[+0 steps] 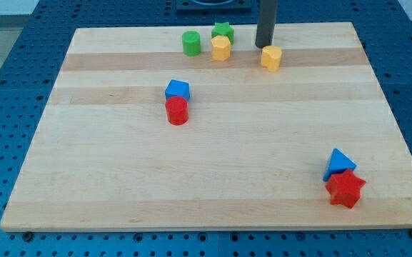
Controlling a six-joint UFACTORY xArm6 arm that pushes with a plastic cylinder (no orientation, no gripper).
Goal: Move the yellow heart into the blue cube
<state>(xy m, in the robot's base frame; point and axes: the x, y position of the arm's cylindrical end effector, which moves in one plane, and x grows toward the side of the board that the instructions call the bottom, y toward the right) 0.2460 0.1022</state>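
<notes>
Camera view: wooden board on a blue perforated table. The rod comes down from the view's top, and the tip sits on the board just above and slightly left of a yellow block. Tip and block look touching or very nearly so; cannot tell which. There is no gripper on this arm, just the bare rod, so nothing is held, only pushed.

There are two yellow blocks. The one by the tip reads as the yellow heart, though its shape is hard to confirm at this size. The second yellow block sits further left, touching the green star and just right of the green cylinder.

The blue cube is left of centre, touching the red cylinder below it. It is well apart from the heart, down and to the left.

The blue triangle and red star are at bottom right, out of the way.

Risks, as a judgement: the tip is above the heart, so a push from here would drive it downward, not left toward the cube. An off-centre contact could spin the heart or let it slip off the tip. A leftward sweep along the top could clip the other yellow block. A hard arrival could knock the cube and cylinder apart.
</notes>
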